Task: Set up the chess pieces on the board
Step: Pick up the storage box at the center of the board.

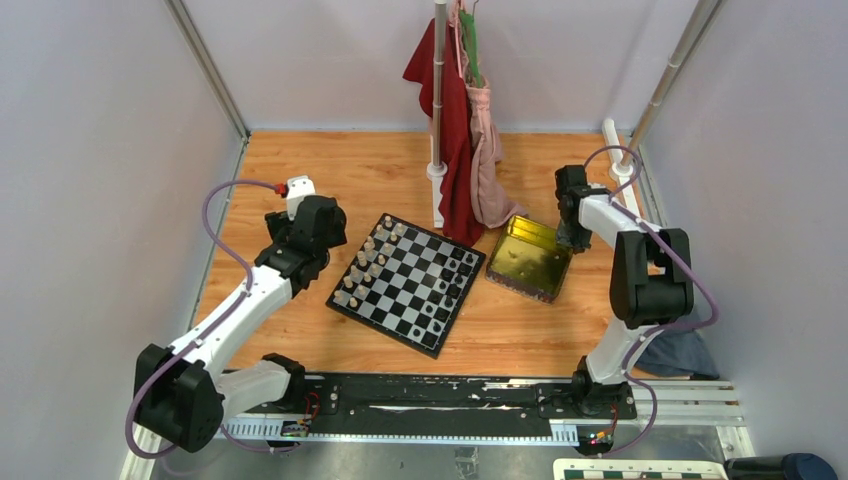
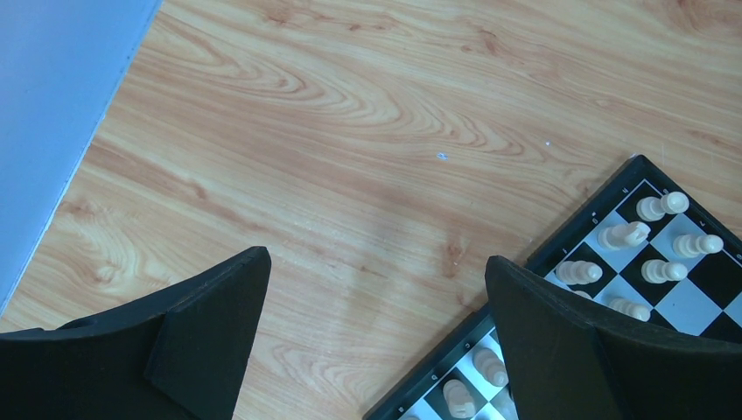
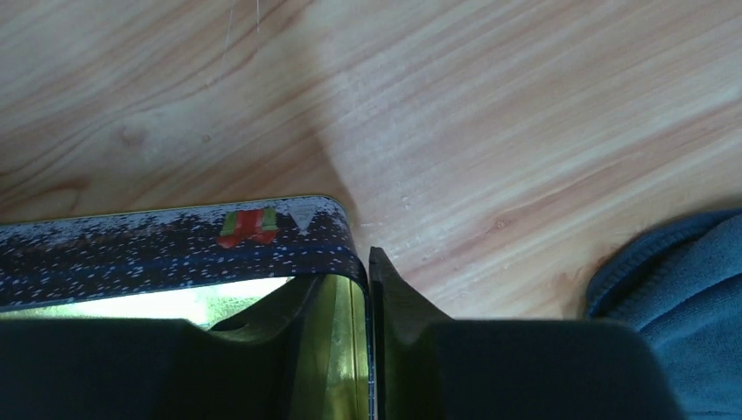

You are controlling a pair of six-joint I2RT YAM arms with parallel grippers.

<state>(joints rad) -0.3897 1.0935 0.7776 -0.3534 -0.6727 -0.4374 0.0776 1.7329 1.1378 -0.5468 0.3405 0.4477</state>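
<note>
Tiny black chess pieces (image 1: 458, 264) stand along the right side of the square black-and-white chequered board (image 1: 405, 290), which lies angled on the wooden table (image 1: 300, 170), opposite cream-white pieces (image 1: 368, 262). The left gripper (image 2: 376, 260) hangs spread wide beside the board's corner. The right gripper (image 3: 341, 284) straddles the wall of the shiny gold tin tray (image 1: 528, 258), and I cannot tell whether it pinches.

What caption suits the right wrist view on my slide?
Right gripper straddles a wall of the shiny gold rectangular tin tray.

Glossy gold tin tray (image 1: 527, 258), wood-grain table (image 1: 300, 170)
</note>
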